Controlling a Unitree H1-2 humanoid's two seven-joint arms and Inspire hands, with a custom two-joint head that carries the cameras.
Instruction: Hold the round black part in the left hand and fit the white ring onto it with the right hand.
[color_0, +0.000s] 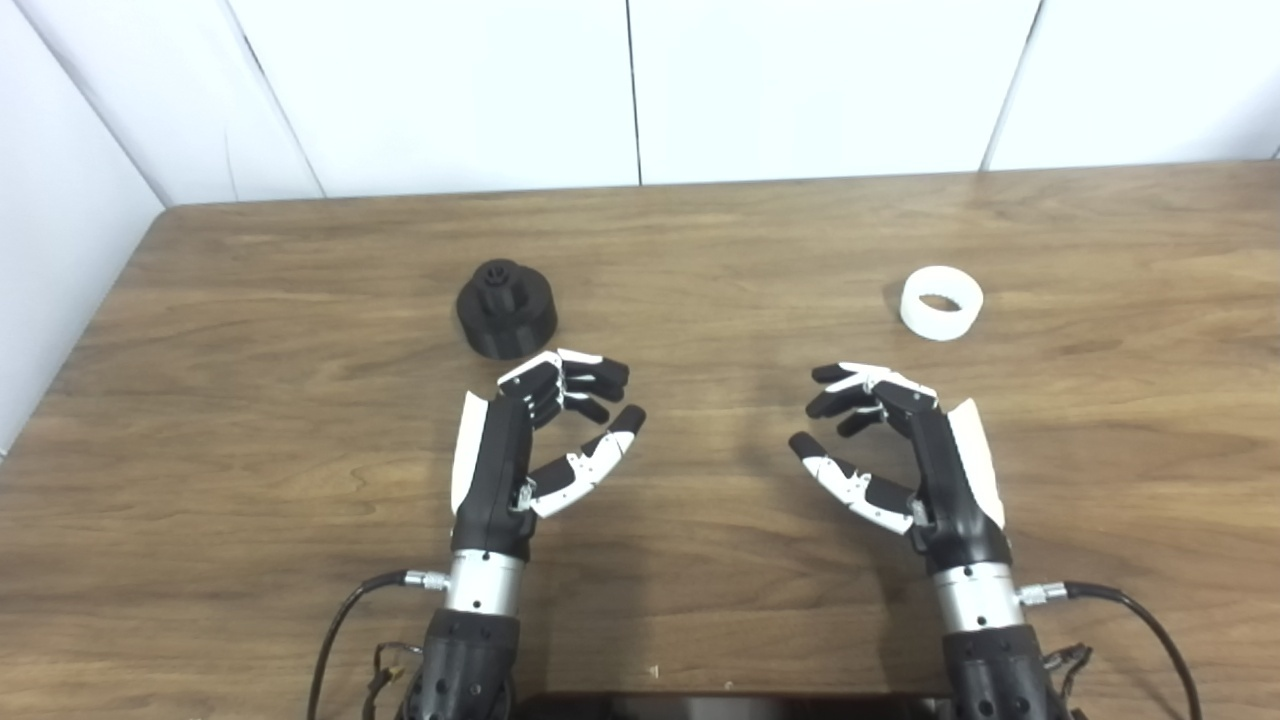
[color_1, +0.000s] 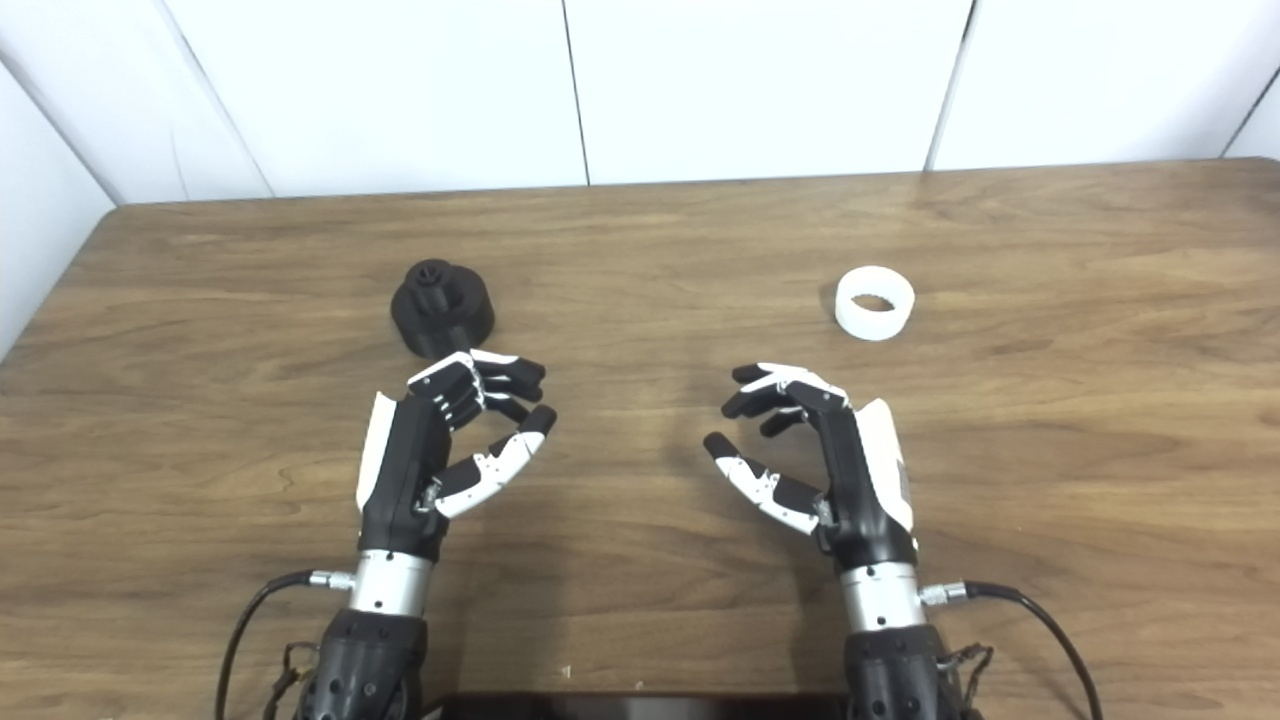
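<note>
The round black part (color_0: 506, 308) sits on the brown wooden table (color_0: 700, 240), toward the far left. A small knob sticks up from its top. The white ring (color_0: 941, 302) lies flat, well apart, over on the right. The left hand (color_0: 530, 445) is just in front of the black part. It holds nothing, fingers curled and apart. The right hand (color_0: 900, 455) is the same, near the ring. Behind the table is a white wall (color_0: 640, 90).

Matt wood-grain table (color_0: 700, 620) (smooth)
</note>
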